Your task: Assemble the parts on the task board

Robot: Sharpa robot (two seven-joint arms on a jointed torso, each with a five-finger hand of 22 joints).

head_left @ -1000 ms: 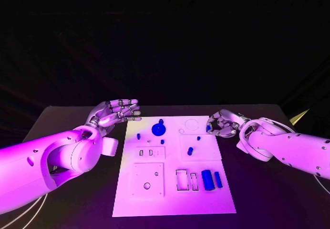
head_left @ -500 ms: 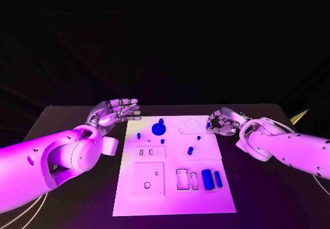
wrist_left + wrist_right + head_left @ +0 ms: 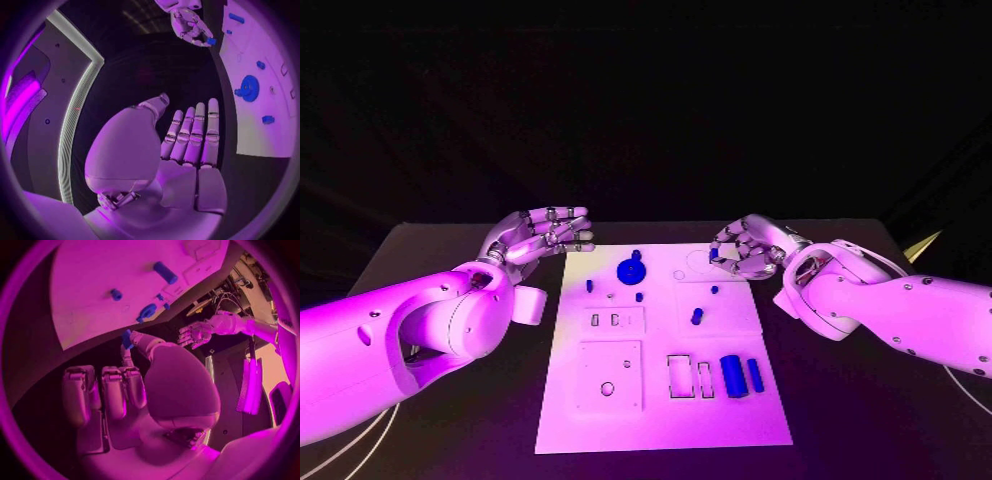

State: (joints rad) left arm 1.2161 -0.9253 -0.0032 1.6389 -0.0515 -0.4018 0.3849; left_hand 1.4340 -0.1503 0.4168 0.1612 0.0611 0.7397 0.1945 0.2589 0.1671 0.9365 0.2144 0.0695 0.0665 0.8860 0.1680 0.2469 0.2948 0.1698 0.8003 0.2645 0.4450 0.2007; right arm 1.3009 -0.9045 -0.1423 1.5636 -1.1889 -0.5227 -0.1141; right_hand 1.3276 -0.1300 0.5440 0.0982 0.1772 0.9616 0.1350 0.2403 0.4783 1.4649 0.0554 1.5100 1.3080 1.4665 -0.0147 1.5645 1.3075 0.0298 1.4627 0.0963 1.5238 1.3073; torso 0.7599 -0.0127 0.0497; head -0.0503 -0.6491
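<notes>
The white task board (image 3: 668,420) lies in the middle of the black table. On it are a blue gear (image 3: 633,268), several small blue pegs such as one at mid-board (image 3: 697,316), and two long blue blocks (image 3: 741,376) near the front right. My right hand (image 3: 747,250) hovers over the board's far right corner and pinches a small blue part (image 3: 127,338) between thumb and a finger. My left hand (image 3: 538,235) is beside the far left corner, off the board, fingers extended and holding nothing.
Rectangular recesses (image 3: 689,377) sit beside the blue blocks, and a raised square plate with a hole (image 3: 610,375) is at the board's front left. Bare black table (image 3: 459,250) flanks the board on both sides.
My right hand has moved left and farther away from me, from the board's right edge to above its far right corner, still holding the small blue part. The left hand has stayed put.
</notes>
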